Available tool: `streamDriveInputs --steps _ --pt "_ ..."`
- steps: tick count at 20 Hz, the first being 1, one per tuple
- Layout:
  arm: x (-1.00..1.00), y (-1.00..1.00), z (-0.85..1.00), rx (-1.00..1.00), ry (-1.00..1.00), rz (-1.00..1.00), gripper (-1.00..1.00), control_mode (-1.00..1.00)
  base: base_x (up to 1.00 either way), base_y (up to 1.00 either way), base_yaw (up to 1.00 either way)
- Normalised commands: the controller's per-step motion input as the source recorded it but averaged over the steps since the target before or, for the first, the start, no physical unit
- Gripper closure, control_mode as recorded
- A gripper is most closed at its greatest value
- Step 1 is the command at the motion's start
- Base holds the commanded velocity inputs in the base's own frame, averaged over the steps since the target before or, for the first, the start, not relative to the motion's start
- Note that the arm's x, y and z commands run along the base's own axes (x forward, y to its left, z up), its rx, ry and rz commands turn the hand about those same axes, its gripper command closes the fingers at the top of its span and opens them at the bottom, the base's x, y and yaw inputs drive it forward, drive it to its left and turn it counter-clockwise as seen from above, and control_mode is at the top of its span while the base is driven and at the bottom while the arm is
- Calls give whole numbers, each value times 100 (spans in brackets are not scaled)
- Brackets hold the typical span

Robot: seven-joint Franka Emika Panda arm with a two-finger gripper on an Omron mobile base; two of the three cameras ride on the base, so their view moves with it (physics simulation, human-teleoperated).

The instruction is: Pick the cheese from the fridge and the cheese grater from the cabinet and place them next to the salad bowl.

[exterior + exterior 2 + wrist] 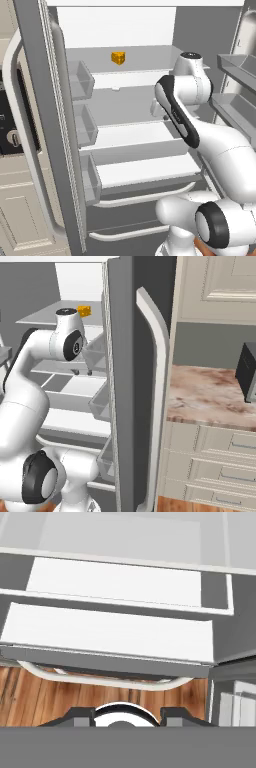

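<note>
A small orange-yellow cheese [118, 58] wedge is sitting alone toward the back of the open fridge's [55, 150] upper shelf, while the gripper [82, 372] is hanging empty over the lower white shelves [110, 637], jaws standing partly apart and well short of the prize. The chunk is likely proving light, firm and a little slick, so squeezing its flat opposite faces at mid-height looks the safest hold. The grey door bins [82, 80] are showing nothing inside, and the visible shelves are carrying nothing but the cheese.
</note>
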Motion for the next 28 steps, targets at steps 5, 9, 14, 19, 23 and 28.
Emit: streamDriveInputs --steps 5,9,14,19,23,28 --pt "-2 2 0 2 -7 0 -100 -100 0 0 0" --pt "-4 11 9 5 -28 0 -100 -100 0 0 0" --pt "-4 14 25 0 -37 -1 -100 -100 0 0 0" --pt "-1 19 31 0 -30 -5 -100 -100 0 0 0" --pt "0 15 38 0 -24 -7 -100 -100 0 0 0" --pt "-1 10 40 0 -28 -5 -100 -100 0 0 0"
